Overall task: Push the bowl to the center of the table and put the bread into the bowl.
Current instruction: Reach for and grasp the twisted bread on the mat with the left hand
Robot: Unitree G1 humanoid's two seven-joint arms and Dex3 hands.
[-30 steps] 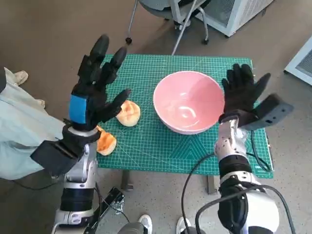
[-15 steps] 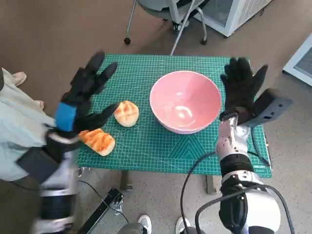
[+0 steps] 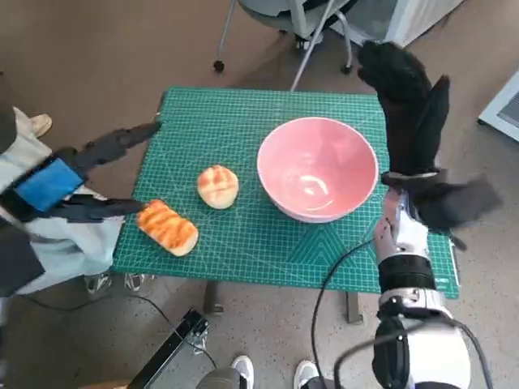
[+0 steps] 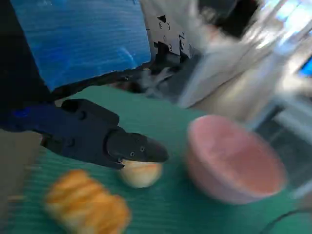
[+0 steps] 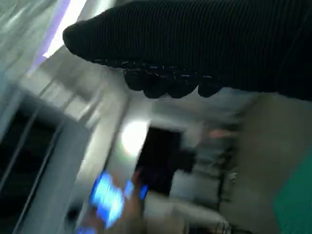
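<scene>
In the head view the pink bowl (image 3: pixel 318 180) sat right of centre on the bench, on the green cutting mat (image 3: pixel 243 235), upright and holding nothing. A round bread roll (image 3: pixel 218 185) lay just left of the bowl, apart from it. A long striped bread (image 3: pixel 167 228) lay at lower left near the mat's edge. The left hand (image 3: pixel 61 182) hung at the left edge of the frame, off the bench side, its fingers spread and holding nothing; one fingertip reached toward the striped bread. The right hand (image 3: pixel 408 101) stood raised at upper right, beyond the bowl's rim, fingers apart and holding nothing. The left wrist view, blurred, showed the black fingers (image 4: pixel 97 136) above both breads, with the bowl beside them.
</scene>
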